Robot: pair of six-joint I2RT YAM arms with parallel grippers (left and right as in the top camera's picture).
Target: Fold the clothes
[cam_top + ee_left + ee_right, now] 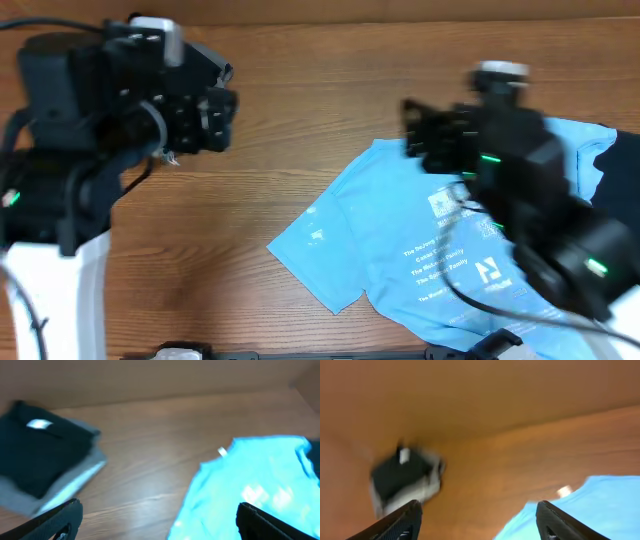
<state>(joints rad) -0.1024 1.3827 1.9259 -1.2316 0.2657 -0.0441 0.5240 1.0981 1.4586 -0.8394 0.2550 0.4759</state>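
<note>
Light blue T-shirt (400,250) lies print-up on the right half of the brown wood surface (300,130), navy garment (622,165) at its right edge. Folded dark-on-grey stack (45,460) sits well apart. Left pincer (159,510) and right pincer (479,509) are spread, empty.

a robot lab bench: two black robot arms (110,90) stand over a wooden table (300,130) where a blue t-shirt (400,240) lies spread.

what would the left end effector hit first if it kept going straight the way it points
The left end effector would probably meet bare table first, between the folded dark stack and the light blue T-shirt; depth is unclear.
</note>
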